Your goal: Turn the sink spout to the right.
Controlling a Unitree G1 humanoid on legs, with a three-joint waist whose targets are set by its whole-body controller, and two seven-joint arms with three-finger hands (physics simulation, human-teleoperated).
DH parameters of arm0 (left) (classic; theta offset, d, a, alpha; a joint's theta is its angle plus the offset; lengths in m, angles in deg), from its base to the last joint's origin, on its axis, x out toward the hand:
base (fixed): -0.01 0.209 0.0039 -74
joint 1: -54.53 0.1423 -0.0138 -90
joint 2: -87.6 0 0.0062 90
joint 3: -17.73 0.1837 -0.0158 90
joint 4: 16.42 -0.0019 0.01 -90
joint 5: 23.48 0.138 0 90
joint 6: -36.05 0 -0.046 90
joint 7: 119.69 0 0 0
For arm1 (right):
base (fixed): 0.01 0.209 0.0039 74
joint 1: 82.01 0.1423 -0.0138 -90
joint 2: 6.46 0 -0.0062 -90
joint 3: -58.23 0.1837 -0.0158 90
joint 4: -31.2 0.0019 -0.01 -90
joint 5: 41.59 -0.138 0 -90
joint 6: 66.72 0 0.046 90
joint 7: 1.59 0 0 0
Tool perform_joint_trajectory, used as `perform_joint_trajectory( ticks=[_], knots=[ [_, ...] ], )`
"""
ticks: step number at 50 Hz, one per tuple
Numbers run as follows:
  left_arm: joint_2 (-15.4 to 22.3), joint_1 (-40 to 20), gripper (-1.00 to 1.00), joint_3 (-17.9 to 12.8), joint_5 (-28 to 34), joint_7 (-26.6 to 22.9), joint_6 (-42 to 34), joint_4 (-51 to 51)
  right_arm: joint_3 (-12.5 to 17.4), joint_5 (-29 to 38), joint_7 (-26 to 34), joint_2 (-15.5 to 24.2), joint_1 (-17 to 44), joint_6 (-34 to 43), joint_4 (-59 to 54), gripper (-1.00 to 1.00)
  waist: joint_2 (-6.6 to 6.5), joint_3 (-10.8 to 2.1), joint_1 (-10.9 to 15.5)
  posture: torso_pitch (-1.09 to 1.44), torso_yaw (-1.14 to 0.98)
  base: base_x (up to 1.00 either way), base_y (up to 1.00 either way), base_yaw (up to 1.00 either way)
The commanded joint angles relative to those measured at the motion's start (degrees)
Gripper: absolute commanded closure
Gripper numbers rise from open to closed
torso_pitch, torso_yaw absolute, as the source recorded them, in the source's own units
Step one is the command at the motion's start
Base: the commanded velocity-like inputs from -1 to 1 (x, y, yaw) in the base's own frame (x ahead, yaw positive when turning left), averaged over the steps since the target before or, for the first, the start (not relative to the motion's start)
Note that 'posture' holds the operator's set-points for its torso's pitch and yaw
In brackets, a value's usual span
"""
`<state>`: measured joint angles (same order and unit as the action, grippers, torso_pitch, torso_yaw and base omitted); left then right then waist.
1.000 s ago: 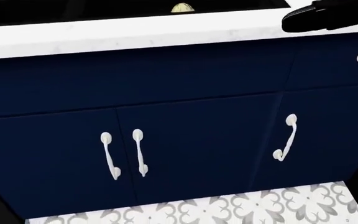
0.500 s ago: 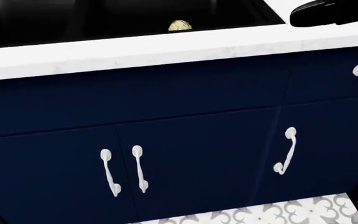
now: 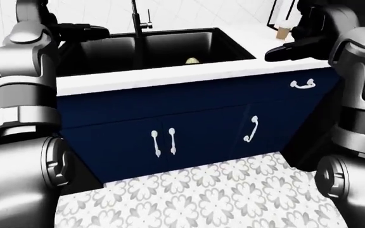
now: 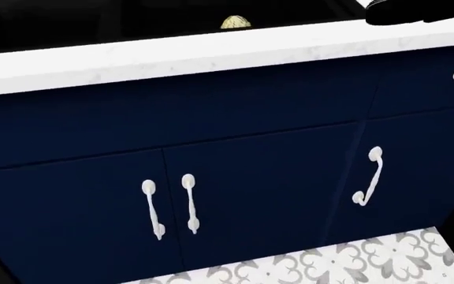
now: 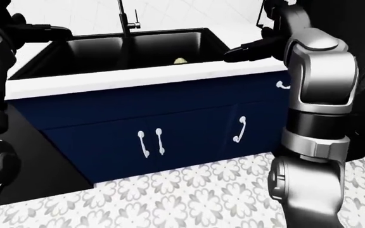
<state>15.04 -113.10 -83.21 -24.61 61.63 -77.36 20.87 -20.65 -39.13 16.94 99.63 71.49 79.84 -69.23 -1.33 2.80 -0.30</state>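
Upright, thin dark spout [image 3: 134, 16] at counter's far edge behind black sink [image 3: 189, 45]. Right hand [image 3: 288, 49] over counter's right end, fingers extended, empty. Left hand [image 3: 86, 32] by sink's left corner; grip unclear.

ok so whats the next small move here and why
Probably reach the left hand rightward toward the spout. Both hands hover above the counter touching nothing, and the spout stands at the sink top edge, nearer the left hand than the right hand.
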Motion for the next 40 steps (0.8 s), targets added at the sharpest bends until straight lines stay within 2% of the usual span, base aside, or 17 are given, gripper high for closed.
perform_joint_trajectory(
  ticks=[1,2,4,7,8,9,12,13,14,17,21,23,25,26,28,37,40],
  knots=[
    [1.5,-2.6,-1.00,-0.6,0.2,0.4,1.9,3.1,0.3,0.1,0.0,0.6,2.6,-1.8,2.5,-1.00,-0.25,-1.67,0.2,0.00,0.00,0.34,0.00,0.00],
    [1.5,-2.6,-1.00,-0.6,0.2,0.3,1.8,3.1,0.3,0.1,0.0,0.5,2.7,-1.9,2.4,-1.00,-1.62,-1.76,0.0,0.00,0.00,0.40,0.00,0.00],
    [1.6,-2.7,-1.00,-0.6,0.2,0.4,1.9,3.0,0.3,0.2,0.1,0.5,3.0,-1.9,2.2,-1.00,-1.13,-0.43,-0.1,0.00,0.00,0.41,0.00,0.00],
    [1.6,-2.5,-1.00,-0.7,0.1,0.3,2.2,2.7,0.3,0.4,0.2,0.5,2.6,-2.4,2.3,-1.00,-1.76,-1.33,-0.4,0.00,0.00,0.41,0.00,0.00],
    [1.7,-2.5,-1.00,-0.7,0.1,0.3,2.2,2.7,0.0,0.7,0.4,0.7,2.5,-2.3,2.8,-1.00,-1.35,0.36,-0.5,0.00,0.00,0.00,0.00,0.00],
    [1.7,-2.5,-1.00,-0.7,0.1,0.3,2.1,2.7,0.1,0.8,0.5,0.7,2.6,-2.4,3.0,-1.00,-1.44,-1.23,-0.8,0.00,0.00,0.00,0.00,0.00],
    [1.6,-2.6,-1.00,-0.6,0.1,0.3,2.2,2.6,0.0,1.9,0.6,0.7,2.3,-2.5,2.6,-1.00,1.41,-1.04,0.0,0.00,0.00,0.00,0.31,0.00],
    [1.6,-2.6,-1.00,-0.6,0.2,0.4,2.2,2.6,-0.1,2.2,0.7,0.6,2.2,-2.5,2.6,-1.00,6.54,-1.77,0.2,0.00,0.00,0.00,1.00,0.00],
    [1.6,-2.6,-1.00,-0.6,0.2,0.4,2.3,2.5,-0.1,2.3,0.7,0.5,2.0,-2.6,2.7,-1.00,5.11,0.34,0.3,0.00,0.00,0.00,1.00,0.00],
    [1.6,-2.3,-1.00,-0.6,0.1,0.4,2.1,2.9,0.3,2.3,0.8,0.4,1.8,-2.4,3.2,-1.00,4.83,-2.60,-0.2,0.00,0.00,0.00,1.00,0.00],
    [1.6,-2.2,-1.00,-0.7,0.1,0.4,2.0,3.2,0.0,2.9,0.2,0.6,2.4,-2.9,2.5,-1.00,5.49,-0.60,-0.5,0.00,0.00,0.00,0.75,0.00],
    [1.7,-2.3,-1.00,-0.7,0.0,0.4,2.0,3.1,0.8,2.3,-0.2,0.4,3.0,-2.6,2.1,-1.00,0.70,0.60,-1.5,0.00,0.00,0.00,0.00,0.00],
    [1.7,-2.3,-1.00,-0.7,0.0,0.4,2.1,3.1,0.7,1.9,0.0,0.1,2.6,-2.5,2.2,-1.00,-5.72,-0.79,-0.7,0.00,0.00,0.00,0.00,0.00],
    [1.6,-2.2,-1.00,-0.7,0.0,0.4,2.1,3.0,0.8,1.8,-0.1,0.0,2.3,-2.5,2.3,-1.00,-2.20,1.37,0.0,0.00,0.00,0.04,0.00,0.00],
    [1.7,-2.5,-1.00,-0.7,0.0,0.4,2.0,2.8,0.9,1.4,0.1,0.4,2.9,-2.0,2.1,-1.00,-1.92,-1.71,-0.2,0.00,0.00,0.08,0.00,0.00],
    [1.4,-3.5,-1.00,-0.5,-0.1,0.4,1.5,2.9,0.9,1.0,0.8,1.4,3.0,-0.2,4.1,-1.00,3.33,-0.48,1.2,0.00,0.00,0.31,0.00,0.00],
    [1.7,-3.0,-1.00,-0.6,-0.1,0.2,1.2,3.7,0.8,0.8,0.6,1.0,3.0,-0.5,3.7,-1.00,7.63,-1.36,1.5,0.00,0.00,0.34,0.00,0.00]
  ],
)
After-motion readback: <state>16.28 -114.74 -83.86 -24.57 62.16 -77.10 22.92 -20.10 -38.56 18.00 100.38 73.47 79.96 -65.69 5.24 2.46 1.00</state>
